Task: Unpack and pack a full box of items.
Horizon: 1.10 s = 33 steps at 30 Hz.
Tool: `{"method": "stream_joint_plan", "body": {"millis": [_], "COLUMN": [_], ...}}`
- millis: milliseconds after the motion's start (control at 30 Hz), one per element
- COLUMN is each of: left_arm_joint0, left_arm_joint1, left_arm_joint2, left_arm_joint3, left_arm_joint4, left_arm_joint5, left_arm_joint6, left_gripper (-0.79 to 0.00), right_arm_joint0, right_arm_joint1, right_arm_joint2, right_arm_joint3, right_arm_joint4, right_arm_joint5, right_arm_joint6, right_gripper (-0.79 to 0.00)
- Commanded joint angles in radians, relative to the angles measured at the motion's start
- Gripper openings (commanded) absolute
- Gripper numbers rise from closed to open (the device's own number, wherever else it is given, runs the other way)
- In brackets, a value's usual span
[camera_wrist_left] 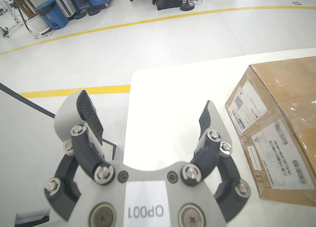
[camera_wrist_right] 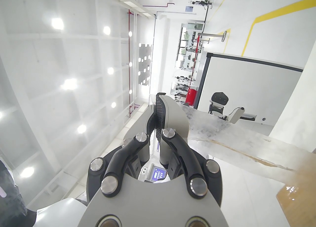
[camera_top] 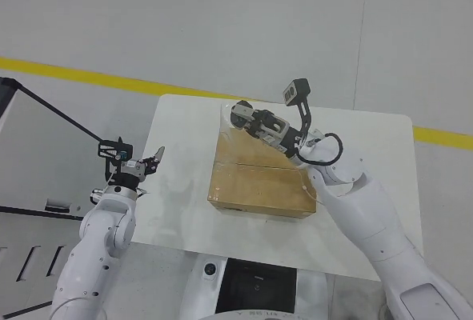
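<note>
One brown cardboard box (camera_top: 262,178) is sitting mid-table (camera_top: 180,220), flaps closed, with several white labels (camera_wrist_left: 249,110) showing on one side. The right gripper (camera_wrist_right: 158,110) is pinching one clear tape (camera_wrist_right: 222,134) strip running off the box's far end. The left gripper (camera_wrist_left: 145,114) is hovering spread wide at the table's left edge, apart from the box.
</note>
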Motion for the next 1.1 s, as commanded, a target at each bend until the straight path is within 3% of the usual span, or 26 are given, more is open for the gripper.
{"method": "stream_joint_plan", "body": {"millis": [0,200,500,667,900,933,967,1000,1067], "left_arm_joint0": [0.000,0.000,0.000,0.000,0.000,0.000,0.000,0.000,0.000], "left_arm_joint1": [0.000,0.000,0.000,0.000,0.000,0.000,0.000,0.000,0.000], "left_arm_joint2": [0.000,0.000,0.000,0.000,0.000,0.000,0.000,0.000,0.000], "left_arm_joint3": [0.000,0.000,0.000,0.000,0.000,0.000,0.000,0.000,0.000], "left_arm_joint4": [0.000,0.000,0.000,0.000,0.000,0.000,0.000,0.000,0.000], "left_arm_joint5": [0.000,0.000,0.000,0.000,0.000,0.000,0.000,0.000,0.000], "left_arm_joint6": [0.000,0.000,0.000,0.000,0.000,0.000,0.000,0.000,0.000], "left_gripper": [0.000,0.000,0.000,0.000,0.000,0.000,0.000,0.000,0.000], "right_arm_joint0": [0.023,0.179,0.406,0.461,0.493,0.496,0.499,0.500,0.500], "right_arm_joint1": [-0.003,-0.048,-0.161,-0.219,-0.275,-0.281,-0.285,-0.290,-0.298], "right_arm_joint2": [-0.016,-0.134,-0.310,-0.372,-0.420,-0.426,-0.428,-0.429,-0.425], "right_arm_joint3": [-0.017,0.082,0.344,0.426,0.507,0.515,0.525,0.531,0.543], "right_arm_joint4": [-0.032,-0.043,0.041,0.030,-0.001,-0.010,-0.018,-0.019,-0.021], "right_arm_joint5": [0.030,0.067,-0.040,-0.131,-0.147,-0.147,-0.146,-0.149,-0.162], "right_arm_joint6": [0.004,0.019,0.041,-0.033,-0.077,-0.072,-0.070,-0.067,-0.071], "right_gripper": [-0.785,-0.785,-0.785,-0.785,-0.785,-0.668,-0.462,-0.511,-0.785]}}
